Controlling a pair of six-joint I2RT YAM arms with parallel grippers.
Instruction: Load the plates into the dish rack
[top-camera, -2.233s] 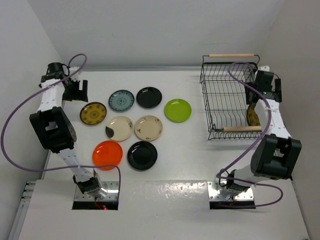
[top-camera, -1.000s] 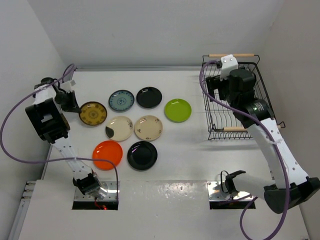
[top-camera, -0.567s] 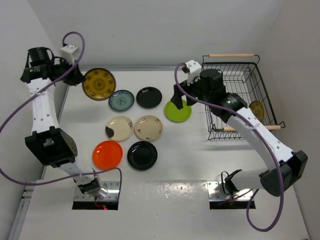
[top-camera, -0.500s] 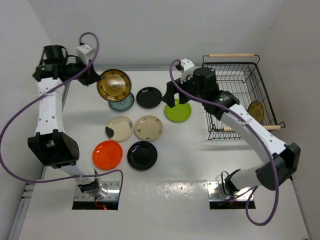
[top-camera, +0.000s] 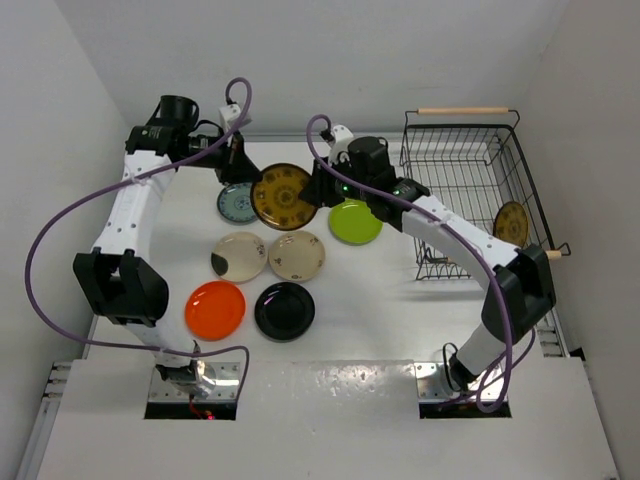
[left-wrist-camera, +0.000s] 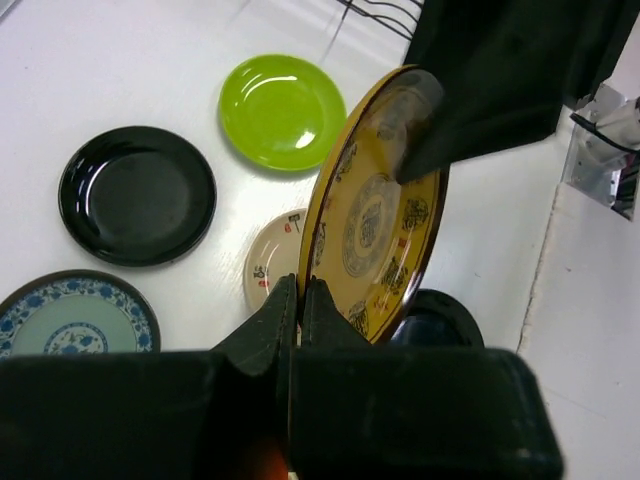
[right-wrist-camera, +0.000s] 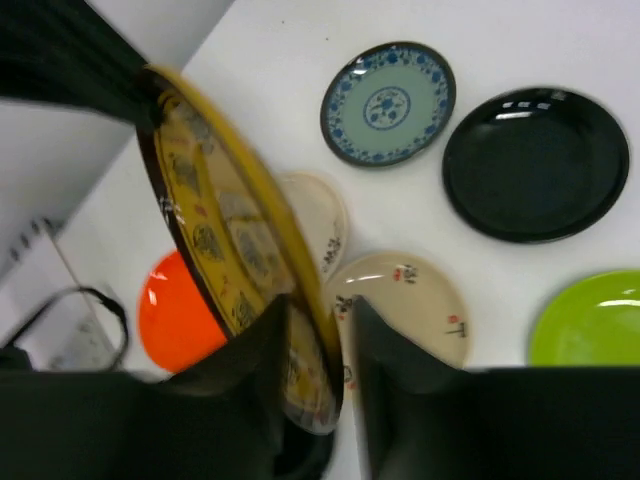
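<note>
On the right of the white table (top-camera: 400, 300) stands the dish rack (top-camera: 440, 190), its long axis running near to far with a wooden handle at each end. A second brown-and-yellow plate (top-camera: 512, 222) stands on edge against its right wall.

Both arms reach toward the middle of the far side. Between them hangs the brown-and-yellow plate (top-camera: 283, 197), lifted clear of the table and tipped up on its rim. Its patterned face is turned toward the overhead camera. Being round, it has no long axis of its own; the line from one gripper to the other runs left to right across it.

Flat on the table lie the lime green plate (top-camera: 355, 221), the teal plate (top-camera: 233, 203), two cream plates (top-camera: 238, 257) (top-camera: 296, 256), the orange-red plate (top-camera: 215, 309) and a near black plate (top-camera: 285, 310). The far black plate (left-wrist-camera: 137, 195) shows only from the two wrists.

The left gripper (left-wrist-camera: 298, 300) is clenched on the lifted plate's rim. The right gripper (right-wrist-camera: 322, 315) straddles the opposite rim, with a sliver of gap beside one finger, so it is not yet clamped.

Half a second ago the plate hung farther left, over the teal plate, and the right gripper was apart from it above the lime green one. Two seconds back it lay flat at the left.
</note>
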